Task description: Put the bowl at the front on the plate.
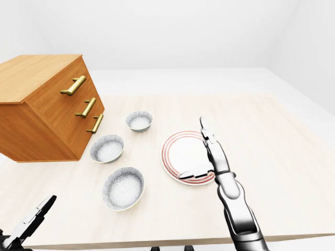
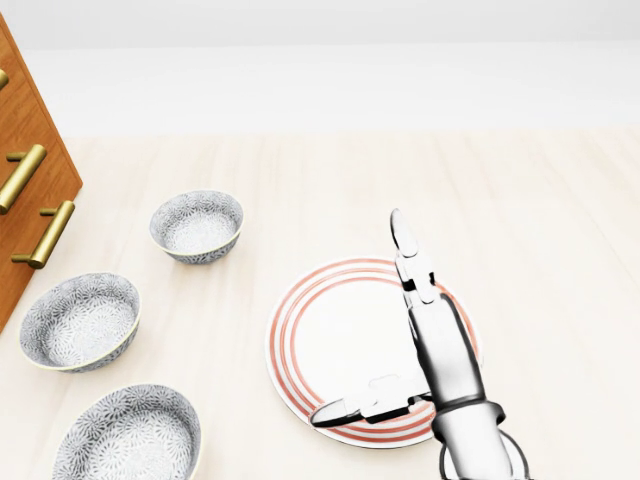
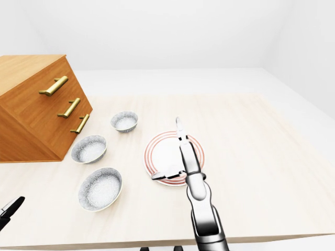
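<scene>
Three grey patterned bowls stand left of the plate in the head view. The lowest bowl (image 2: pixel 128 435) is cut by the bottom edge, with the middle bowl (image 2: pixel 80 320) and the top bowl (image 2: pixel 197 225) above it. The white plate (image 2: pixel 335 335) with red rings lies at centre. My right hand (image 2: pixel 360 320) hovers open over the plate's right half, its fingers (image 2: pixel 402 240) pointing up the view and its thumb out to the left, holding nothing. My left hand (image 1: pixel 31 219) shows low at the bottom left of the left-eye view, fingers spread, far from the bowls.
A wooden drawer chest (image 1: pixel 42 110) with brass handles (image 1: pixel 75 86) stands on the light wooden table at the left, close to the middle bowl. The table's near edge (image 1: pixel 157 241) runs along the bottom of the left-eye view.
</scene>
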